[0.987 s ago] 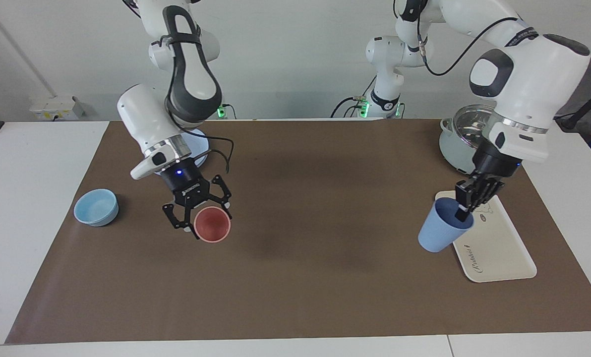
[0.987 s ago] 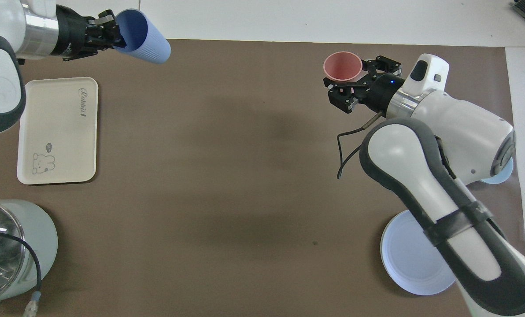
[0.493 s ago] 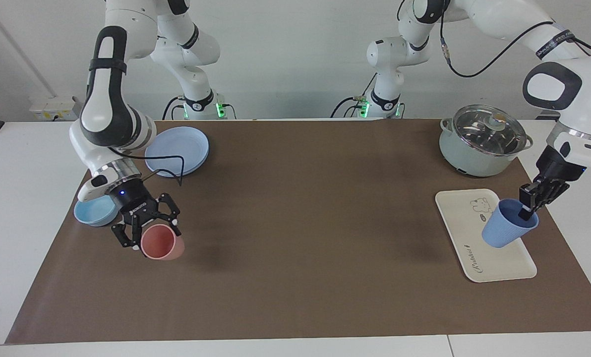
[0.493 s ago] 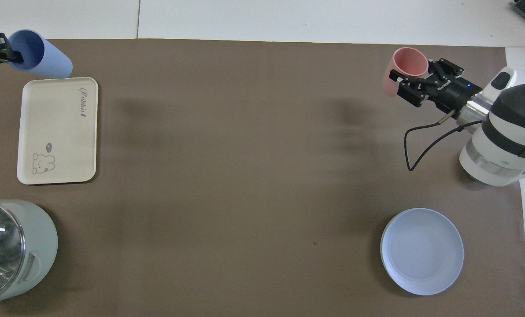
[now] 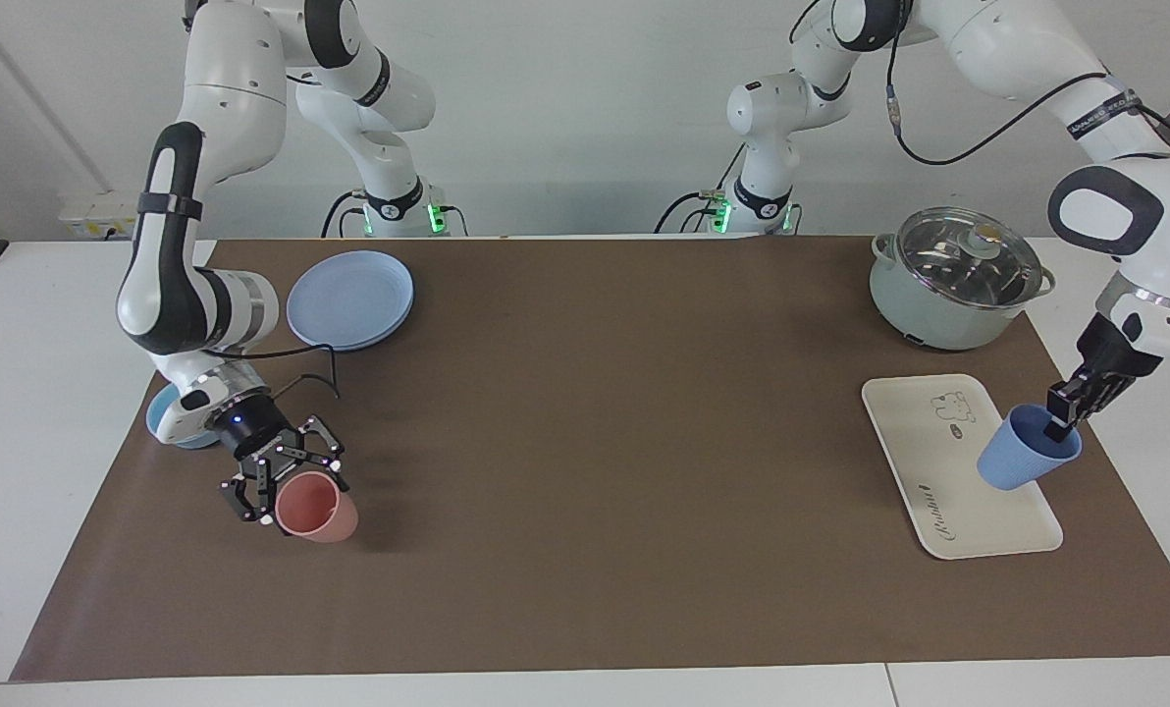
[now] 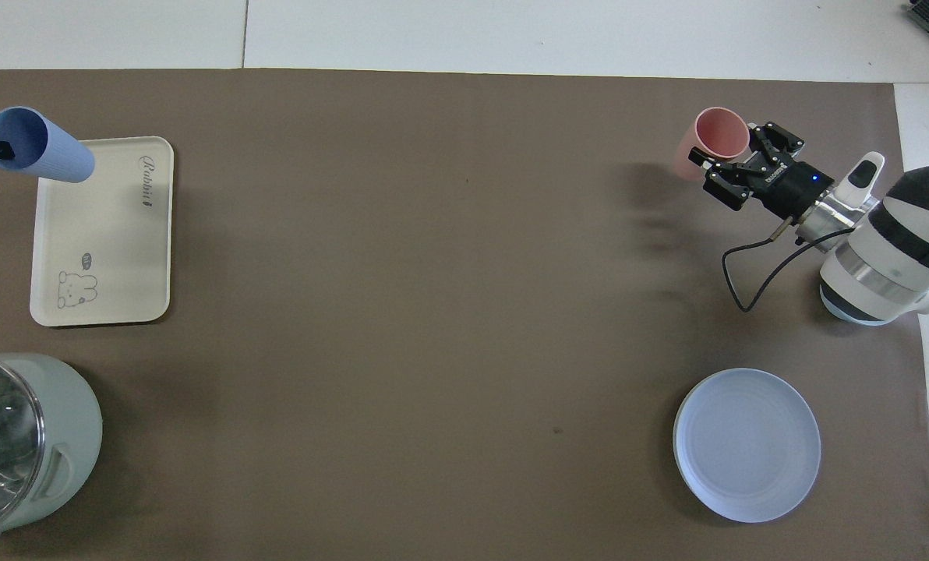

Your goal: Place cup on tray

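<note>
Since a second ago the left gripper (image 5: 1064, 420) has carried the cup (image 5: 1027, 460) from the tray's inner long edge across to its outer one, toward the left arm's end of the tabletop (image 5: 585, 471); the right gripper (image 5: 286, 478) has swung the pink cup (image 5: 316, 508) back toward the bowl (image 5: 165, 424), and the plate (image 5: 350, 299) and pot (image 5: 956, 278) are now uncovered.

The left jaws are closed on the cup's rim, one finger inside the mouth; the cup hangs tilted over the tray (image 5: 938, 462), and I cannot tell whether its base touches it.

Judged from here, the risks are these: released while tilted, the cup could topple and roll off; it sits over the outer rim, so a straight descent might land its base on the raised rim or half off the tray; the one-sided rim pinch could let it pivot or slip; the inside finger could drag it over on withdrawal.

The right jaws grip the pink cup, low over the tabletop near the right arm's end.

The tray carries cursive script, seemingly "Rabbit", and a small animal drawing; the right gripper has white lettering I cannot read.
</note>
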Controlling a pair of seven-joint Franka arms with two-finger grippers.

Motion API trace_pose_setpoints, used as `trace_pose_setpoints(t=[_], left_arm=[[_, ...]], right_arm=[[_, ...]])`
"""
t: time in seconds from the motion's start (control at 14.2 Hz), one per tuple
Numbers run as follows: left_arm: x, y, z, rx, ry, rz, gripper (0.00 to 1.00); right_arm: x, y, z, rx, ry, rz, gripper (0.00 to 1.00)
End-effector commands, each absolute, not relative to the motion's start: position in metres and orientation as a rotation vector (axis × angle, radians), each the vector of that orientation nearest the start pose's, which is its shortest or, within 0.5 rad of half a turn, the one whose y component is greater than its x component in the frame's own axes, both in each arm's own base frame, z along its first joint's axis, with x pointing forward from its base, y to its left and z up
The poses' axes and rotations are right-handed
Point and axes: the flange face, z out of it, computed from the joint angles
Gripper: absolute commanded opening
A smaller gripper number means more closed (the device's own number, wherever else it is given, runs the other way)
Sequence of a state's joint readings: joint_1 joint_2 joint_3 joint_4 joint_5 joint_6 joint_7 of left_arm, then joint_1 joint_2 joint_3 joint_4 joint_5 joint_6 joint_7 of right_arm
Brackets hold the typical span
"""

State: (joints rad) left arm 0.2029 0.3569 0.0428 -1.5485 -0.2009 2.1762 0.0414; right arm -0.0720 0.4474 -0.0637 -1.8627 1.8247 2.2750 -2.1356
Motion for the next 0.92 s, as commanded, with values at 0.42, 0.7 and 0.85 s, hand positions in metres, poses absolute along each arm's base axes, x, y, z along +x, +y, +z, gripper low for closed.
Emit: trace_pose_setpoints(t=[0.42,0.7,0.85], left_arm=[[0.671,0.193,0.397,-3.19,-0.458,-0.336,0.0],[0.672,0.181,0.395,-3.219,-0.454,-0.284,0.0],[0.671,0.179,0.395,-3.242,-0.47,-0.26,0.0]], right_arm=[[0.633,-0.058,0.26,-2.091,-0.743,-1.472,0.0],[0.625,-0.059,0.254,-2.099,-0.776,-1.48,0.37],[0.624,-0.059,0.254,-2.096,-0.772,-1.482,1.0]])
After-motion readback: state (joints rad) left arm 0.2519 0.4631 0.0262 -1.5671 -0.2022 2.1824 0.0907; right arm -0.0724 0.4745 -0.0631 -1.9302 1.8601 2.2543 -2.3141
